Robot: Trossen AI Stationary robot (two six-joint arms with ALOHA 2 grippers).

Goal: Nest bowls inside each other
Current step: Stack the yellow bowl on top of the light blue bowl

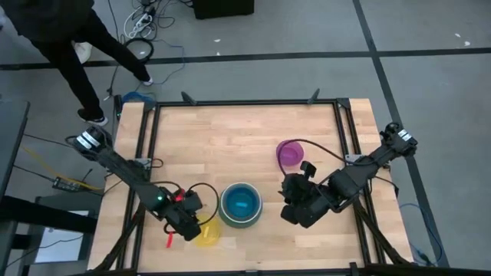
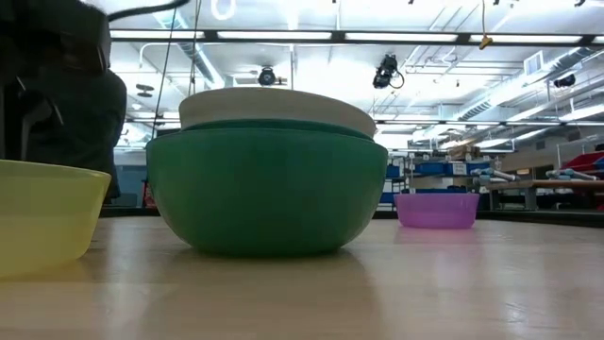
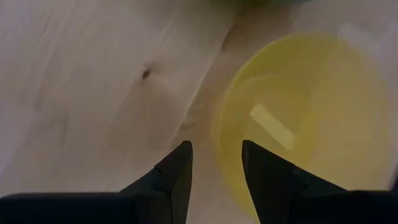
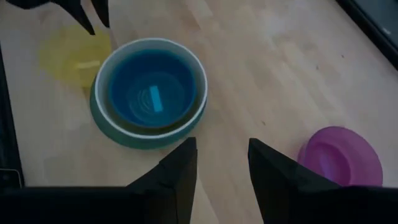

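A large green bowl (image 1: 241, 205) stands near the table's front middle, with a white bowl (image 4: 198, 81) and a blue one (image 4: 152, 87) nested in it. A yellow bowl (image 3: 305, 118) sits upright on the table to its left. A purple bowl (image 1: 290, 153) stands alone farther back on the right. My left gripper (image 3: 216, 165) is open and points down over the yellow bowl's left rim (image 3: 217, 134), one finger over the inside and one outside; no touch shows. My right gripper (image 4: 221, 162) hangs open above the table, right of the green stack.
A dark metal frame (image 1: 245, 102) runs round the wooden table. A person's legs (image 1: 84, 54) stand beyond the far left corner. Cables trail from both arms across the table. Bare wood lies between the stack and the purple bowl (image 4: 341, 155).
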